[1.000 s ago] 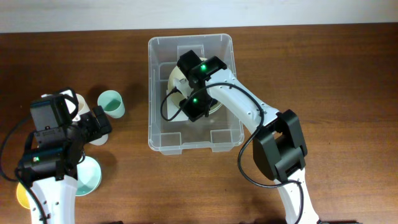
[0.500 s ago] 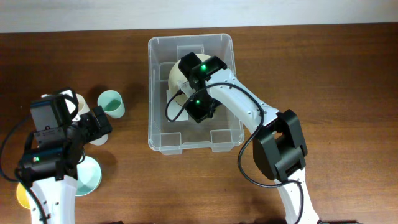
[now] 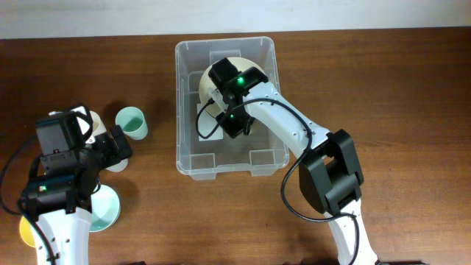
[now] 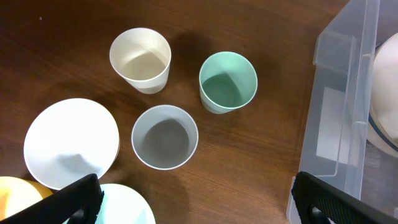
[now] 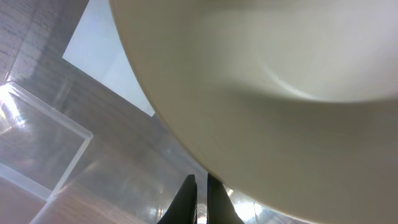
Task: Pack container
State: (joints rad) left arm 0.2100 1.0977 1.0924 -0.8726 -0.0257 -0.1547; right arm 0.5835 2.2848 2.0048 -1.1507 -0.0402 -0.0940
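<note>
Judging by its thin, see-through walls, we take the container [image 3: 179, 110] for a light, slick shell. It looks stiff at the rolled rim and springy in the flat panels, and it may skate on the polished desk [image 3: 383, 88] if nudged from inside. To shift it we would pinch the rim at a short end, where the moulded ledge gives purchase; the bare walls would slip. It stands on the desk all around the right fingers [image 5: 185, 200], which reach down into it. Its near wall rises just outside the right-hand one of the left fingers [image 4: 78, 200].

The right fingers are clenched, as far as we can judge on the edge of the cream bowl [image 5: 261, 81], which fills the space directly ahead of them. Beneath them lie the container's floor and its white label [image 5: 106, 50]. The left fingers are spread wide and hold nothing.

Ahead of the left fingers stand three cups, each apart from the others: a grey cup [image 4: 165, 137] nearest, then a mint cup [image 4: 228, 82] and a cream cup [image 4: 140, 59] beyond. A white bowl [image 4: 71, 143] sits toward the left-hand finger, with a yellow bowl [image 4: 15, 196] and a pale mint bowl [image 4: 124, 208] close by. Nothing blocks the cups; only the container's wall must be cleared.
</note>
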